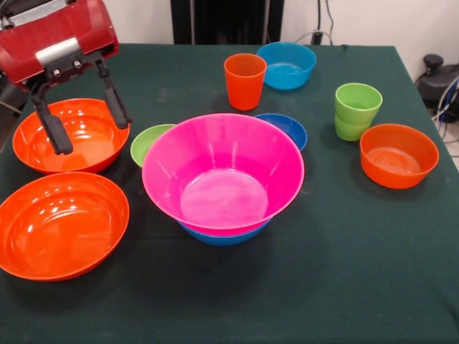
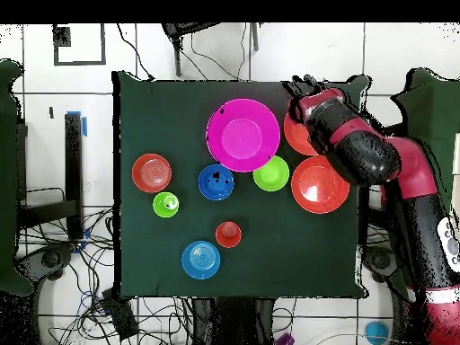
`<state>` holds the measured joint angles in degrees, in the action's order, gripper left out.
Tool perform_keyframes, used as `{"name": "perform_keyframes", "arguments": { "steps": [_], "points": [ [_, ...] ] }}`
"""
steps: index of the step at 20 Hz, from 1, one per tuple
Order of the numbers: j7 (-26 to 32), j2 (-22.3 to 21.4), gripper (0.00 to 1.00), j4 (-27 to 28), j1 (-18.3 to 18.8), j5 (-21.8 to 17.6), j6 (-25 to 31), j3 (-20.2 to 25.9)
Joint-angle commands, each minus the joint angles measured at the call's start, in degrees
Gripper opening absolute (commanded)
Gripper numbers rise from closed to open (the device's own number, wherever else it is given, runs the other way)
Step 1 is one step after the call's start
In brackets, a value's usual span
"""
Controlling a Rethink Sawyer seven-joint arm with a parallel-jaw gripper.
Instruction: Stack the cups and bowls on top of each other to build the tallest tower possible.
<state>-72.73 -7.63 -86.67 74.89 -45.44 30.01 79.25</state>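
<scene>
The large pink bowl point(image 1: 222, 172) sits nested in a blue bowl point(image 1: 222, 235) at the table's middle, a low tower also seen from overhead as the pink bowl point(image 2: 243, 135). Two large orange bowls point(image 1: 72, 136) point(image 1: 61, 226) lie at the left. My gripper point(image 1: 90, 132) hangs open and empty above them, its black fingers point(image 1: 115, 97) showing against the farther one. An orange cup point(image 1: 244, 80) stands behind the pink bowl. Two lime green cups point(image 1: 356, 111) stand nested at the right.
A small lime green bowl point(image 1: 147, 140) and a dark blue bowl point(image 1: 290, 127) touch the pink bowl's far rim. A light blue bowl point(image 1: 287, 64) sits at the back and a small orange bowl point(image 1: 399, 155) at the right. From overhead, my arm point(image 2: 359, 153) covers part of one orange bowl point(image 2: 295, 135).
</scene>
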Motion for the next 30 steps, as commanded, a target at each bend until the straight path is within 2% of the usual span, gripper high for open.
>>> {"name": "perform_keyframes", "arguments": {
  "steps": [1, 3, 5, 7, 9, 10, 12, 14, 15, 16, 20, 23, 26, 30],
  "points": [
    [19.3, 0.6, 1.00, 5.0, -3.1, 0.1, 8.1, -6.0],
    [17.4, -0.6, 1.00, 3.7, -3.0, 0.3, 7.9, -6.1],
    [12.5, -2.9, 1.00, 1.1, -2.8, 0.6, 6.8, -5.9],
    [6.2, -7.0, 1.00, -2.7, -2.2, 0.1, 3.8, -5.2],
    [0.5, -15.6, 1.00, -8.2, -1.9, -0.4, 5.4, -6.2],
    [-5.4, -20.4, 1.00, -12.2, -1.3, 0.4, 5.2, -6.6],
    [-11.0, -27.0, 1.00, -16.7, -0.8, 1.4, 4.9, -6.9],
    [-13.6, -32.4, 1.00, -20.2, -0.8, 3.1, 6.0, -7.4],
    [-14.5, -34.1, 1.00, -21.2, -0.9, 3.6, 5.5, -7.6],
    [-17.7, -37.2, 1.00, -23.3, -0.8, 4.4, 3.9, -7.8],
    [-22.3, -45.4, 1.00, -28.6, -0.1, 9.1, 3.0, -7.9],
    [-20.4, -48.2, 1.00, -30.5, 0.8, 11.9, 4.8, -7.9],
    [-18.8, -49.7, 1.00, -31.8, 1.7, 12.9, 4.7, -7.8],
    [-20.1, -53.8, 1.00, -33.8, 2.6, 15.8, 4.4, -7.2]
  ]
}}
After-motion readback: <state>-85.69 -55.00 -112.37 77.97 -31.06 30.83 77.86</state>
